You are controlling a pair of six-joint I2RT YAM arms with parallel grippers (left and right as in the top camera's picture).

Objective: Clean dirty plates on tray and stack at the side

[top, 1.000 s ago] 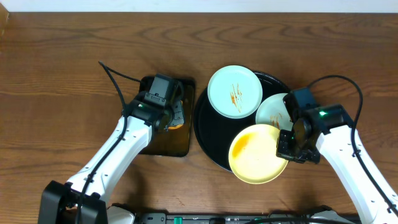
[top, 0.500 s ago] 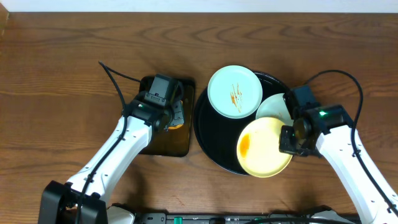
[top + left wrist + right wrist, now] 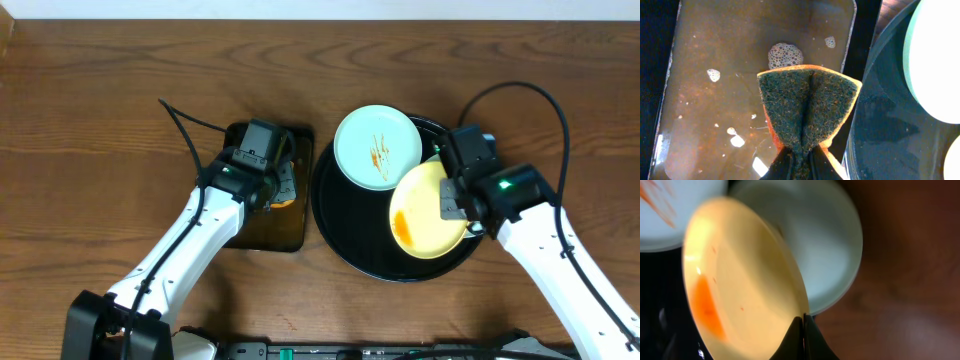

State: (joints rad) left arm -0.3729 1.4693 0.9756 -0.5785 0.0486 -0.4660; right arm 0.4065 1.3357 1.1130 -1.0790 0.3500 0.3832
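The right jaws were clenched on the right edge of the pale yellow plate (image 3: 420,212). They held it tilted over the round black tray (image 3: 335,225), with the orange sauce smear (image 3: 707,305) facing toward the left arm. That hold likely served to present the dirty face for wiping. Whether the plate's lower edge rested on the tray could not be told from above.

Behind it lay a mint-white plate (image 3: 832,245), streaked with sauce and mostly hidden in the overhead view. The other mint-white plate (image 3: 377,147), streaked with sauce, rested over the tray's far-left rim.

The left jaws were shut on a folded sponge (image 3: 807,107), green scouring side outward. They held it over the soapy water in the rectangular tray (image 3: 715,75), presumably to wet it for scrubbing. No plate had reached the bare worktop (image 3: 120,90) yet.
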